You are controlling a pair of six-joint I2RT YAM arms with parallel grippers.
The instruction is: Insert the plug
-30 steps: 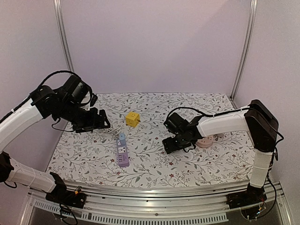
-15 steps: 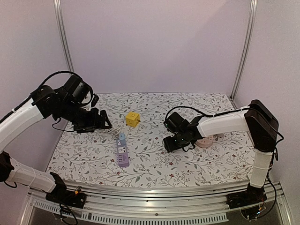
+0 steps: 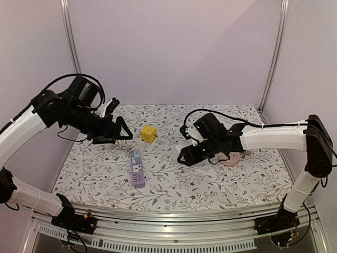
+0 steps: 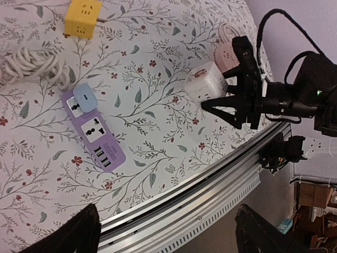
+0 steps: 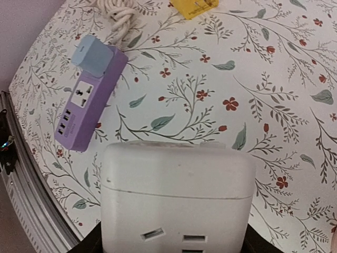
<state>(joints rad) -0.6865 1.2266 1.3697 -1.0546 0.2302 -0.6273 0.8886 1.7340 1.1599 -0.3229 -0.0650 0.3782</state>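
Observation:
My right gripper (image 3: pixel 185 156) is shut on a white cube plug (image 3: pixel 181 152) and holds it above the table, right of the purple power strip (image 3: pixel 138 173). In the right wrist view the cube (image 5: pixel 176 197) fills the space between my fingers, with the strip (image 5: pixel 89 105) ahead to the left. A light-blue plug (image 5: pixel 92 55) sits in the strip's far end. My left gripper (image 3: pixel 119 135) is open and empty, raised behind and left of the strip. The left wrist view looks down on the strip (image 4: pixel 92 134) and the held cube (image 4: pixel 206 84).
A yellow cube adapter (image 3: pixel 149 134) lies behind the strip. A coiled white cable (image 4: pixel 34 63) lies at the strip's far end. A pink round object (image 3: pixel 231 158) sits right of my right gripper. The table's metal front rail (image 4: pixel 200 195) runs along the near edge.
My right gripper has lifted the white cube off the table and carried it a little left. My left gripper has moved right and risen.

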